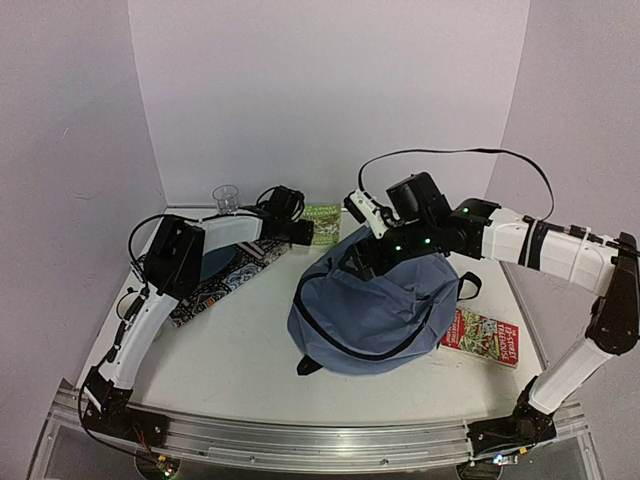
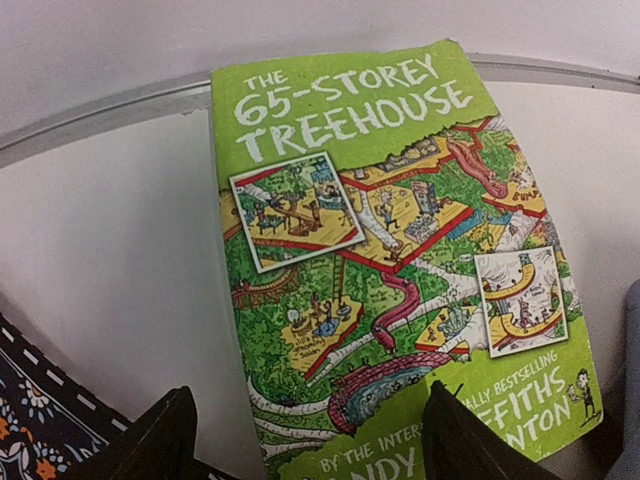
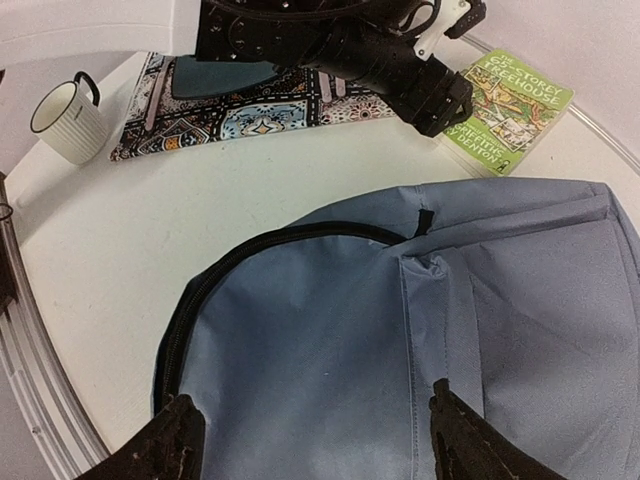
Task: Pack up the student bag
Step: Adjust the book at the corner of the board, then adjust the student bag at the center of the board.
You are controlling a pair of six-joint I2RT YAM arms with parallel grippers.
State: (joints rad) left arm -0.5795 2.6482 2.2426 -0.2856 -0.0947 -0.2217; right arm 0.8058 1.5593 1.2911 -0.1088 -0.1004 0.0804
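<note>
White table (image 1: 230,350), straight along its far rim and closed in by pale walls (image 1: 330,90) at the back and both sides. Its widest bare stretch lies near-left, between the arm bases and the student bag (image 1: 375,310). The grey-blue bag slumps right of centre, with its dark zipper line arcing along the left edge and a black strap end at the near-left corner. A patterned mat (image 1: 225,280) lies flat at far left, partly under the left arm. A green book (image 1: 322,224) lies flat at the far rim, near the bag's far edge but not touching it. A red book (image 1: 482,336) lies just beside the bag's right flank, close to the table's right edge. A white mug (image 3: 68,120) stands upright off the mat's end, near the rim. A clear cup (image 1: 226,198) stands in the far-left corner.

Left jaws stand wide apart, with dark fingers (image 2: 160,440) over the green book's near edge, gripping nothing. Right jaws are likewise apart, their fingers (image 3: 175,440) above the bag's fabric.
</note>
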